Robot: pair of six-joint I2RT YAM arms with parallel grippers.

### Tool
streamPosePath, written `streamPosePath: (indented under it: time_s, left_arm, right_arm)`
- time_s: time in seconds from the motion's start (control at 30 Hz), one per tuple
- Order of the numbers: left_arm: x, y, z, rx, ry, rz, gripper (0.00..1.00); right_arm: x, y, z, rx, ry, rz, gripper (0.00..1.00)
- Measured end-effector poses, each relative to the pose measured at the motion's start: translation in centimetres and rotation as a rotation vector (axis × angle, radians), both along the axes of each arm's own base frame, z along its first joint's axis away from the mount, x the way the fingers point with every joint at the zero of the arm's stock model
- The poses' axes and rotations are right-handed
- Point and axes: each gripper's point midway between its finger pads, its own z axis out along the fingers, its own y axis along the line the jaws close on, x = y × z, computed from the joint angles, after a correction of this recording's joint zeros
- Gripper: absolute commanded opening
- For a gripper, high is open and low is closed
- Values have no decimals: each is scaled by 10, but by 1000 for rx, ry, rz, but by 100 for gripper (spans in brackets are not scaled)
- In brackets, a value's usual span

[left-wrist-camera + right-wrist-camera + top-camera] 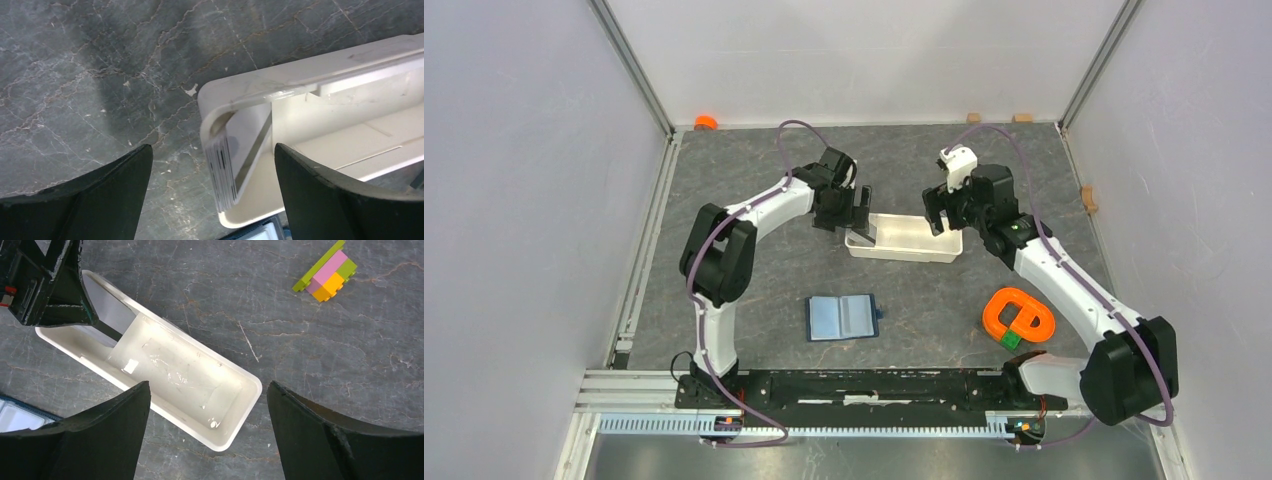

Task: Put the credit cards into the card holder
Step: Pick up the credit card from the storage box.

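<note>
Shows left end effector (pixel 860 214) and right end effector (pixel 940 214) spread wide above a white tray (pixel 916 252), credit cards (pixel 225 170) leaning on edge in its left end, card holder (pixel 842 317) lying open apart.

tray (pixel 914 241): 1 | wallet (pixel 842 317): 1 | cards (pixel 225 170): one tight stack, can't count 'em | block stack (pixel 327 272): 1 | orange loop thing (pixel 999 312): 1

Both the left arm (pixel 724 250) and the right arm (pixel 1064 275) have white links and thick black joints. A thin purple cable (pixel 794 123) runs in loops along each arm. Behind its tool the right arm carries a white block (pixel 959 160) and a small green light (pixel 1021 227). The fingers (pixel 100 200) are matt black and broad, with curved edges.
</note>
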Motion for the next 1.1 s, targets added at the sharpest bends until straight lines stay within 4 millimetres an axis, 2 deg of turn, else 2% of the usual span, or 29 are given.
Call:
streamPosePath:
  time_s: [0.13, 0.4, 0.67, 0.9, 1.0, 1.1]
  left_arm:
    - [4, 7, -7, 17, 14, 3, 94]
    - [10, 19, -9, 31, 11, 18, 92]
    - [10, 21, -9, 31, 10, 20, 91]
    - [6, 32, -4, 43, 9, 38, 89]
    - [6, 35, 1, 41, -1, 44, 86]
    - [7, 37, 5, 36, -10, 49, 79]
  right_arm:
    - [0, -2, 2, 8, -10, -8, 90]
    - [0, -1, 3, 19, -10, -4, 90]
    - [0, -1, 2, 22, -8, -2, 90]
    - [0, 0, 2, 25, -7, 3, 89]
    - [-1, 0, 2, 26, -6, 5, 89]
    - [-1, 1, 2, 27, -6, 6, 89]
